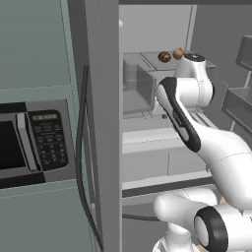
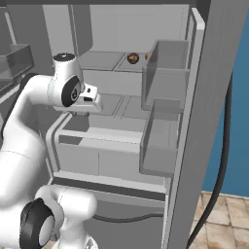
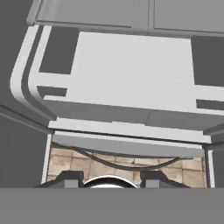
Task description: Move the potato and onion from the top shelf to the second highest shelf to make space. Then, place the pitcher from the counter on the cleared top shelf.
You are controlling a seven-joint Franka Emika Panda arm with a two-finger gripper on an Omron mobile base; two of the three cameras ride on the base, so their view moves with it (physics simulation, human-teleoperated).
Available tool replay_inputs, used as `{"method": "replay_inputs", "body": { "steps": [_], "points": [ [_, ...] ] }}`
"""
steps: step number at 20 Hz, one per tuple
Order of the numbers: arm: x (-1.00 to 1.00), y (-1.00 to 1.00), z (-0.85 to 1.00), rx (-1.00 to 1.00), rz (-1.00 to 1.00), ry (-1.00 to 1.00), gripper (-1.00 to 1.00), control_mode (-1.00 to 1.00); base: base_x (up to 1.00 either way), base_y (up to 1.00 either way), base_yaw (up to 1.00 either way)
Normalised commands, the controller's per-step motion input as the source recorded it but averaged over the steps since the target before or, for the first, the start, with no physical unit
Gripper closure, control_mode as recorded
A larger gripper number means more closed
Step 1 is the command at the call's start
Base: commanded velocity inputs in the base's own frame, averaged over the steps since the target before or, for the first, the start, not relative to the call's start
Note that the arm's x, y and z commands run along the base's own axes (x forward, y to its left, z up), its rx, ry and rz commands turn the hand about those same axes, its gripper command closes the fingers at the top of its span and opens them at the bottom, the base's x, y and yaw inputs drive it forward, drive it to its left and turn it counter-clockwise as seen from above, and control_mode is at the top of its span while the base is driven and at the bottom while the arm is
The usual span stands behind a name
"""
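Inside the open grey fridge, the mottled dark-brown potato (image 1: 164,57) and smooth orange-tan onion (image 1: 178,53) sit on the pale-grey top shelf (image 1: 147,60); the white arm's gripper (image 3: 109,180) points downward, fingers apart, empty.

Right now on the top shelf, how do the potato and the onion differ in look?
The potato is dark brown and mottled; the onion is a smoother, lighter orange-tan. In the left base view the potato lies left of the onion. Both are small, roundish, and sit close together on the top shelf.

Kitchen: open fridge (image 2: 160,97), built-in microwave (image 1: 29,142).
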Motion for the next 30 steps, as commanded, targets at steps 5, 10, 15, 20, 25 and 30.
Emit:
{"method": "replay_inputs", "body": {
  "steps": [5,10,15,20,25,30],
  "points": [
    [-0.16,-0.02,0.09,0.0,0.0,-0.23,-1.0,-1.0,0.0,0.0,0.0],
    [-0.06,-0.01,0.43,0.0,0.0,-0.4,-1.0,-1.0,0.0,0.0,0.0],
    [-0.01,-0.01,0.61,0.01,0.0,-0.44,-1.0,-1.0,0.0,0.0,0.0],
    [0.0,-0.22,0.63,0.02,-0.01,-0.3,-1.0,-1.0,0.0,0.0,0.0],
    [0.01,-0.3,0.45,0.0,-0.08,-0.03,-1.0,-1.0,0.0,0.0,0.0],
    [0.15,-0.24,0.45,0.0,-0.1,0.01,-1.0,-1.0,0.0,0.0,0.0]
  ]
}}
